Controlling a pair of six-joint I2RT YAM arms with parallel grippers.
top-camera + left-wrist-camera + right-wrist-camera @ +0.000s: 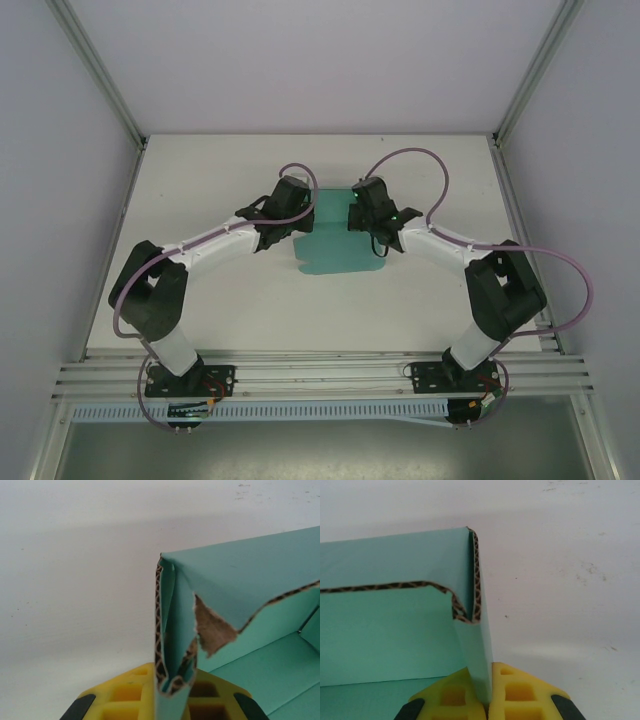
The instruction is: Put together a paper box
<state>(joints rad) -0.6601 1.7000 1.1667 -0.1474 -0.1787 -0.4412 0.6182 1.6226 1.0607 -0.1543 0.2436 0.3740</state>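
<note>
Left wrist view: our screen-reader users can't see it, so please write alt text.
The teal paper box has its upright, folded-over corrugated side wall pinched between the yellow fingers of the left gripper. A torn patch near the corner bares brown paper; the white table lies behind.

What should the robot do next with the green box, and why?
Probably the right tool should let go and move to the near panel. Both tools pinch upright side walls of the paper box, yet that panel lies flat on the table. The corner at the left tool looks torn, so it seems better held.
</note>
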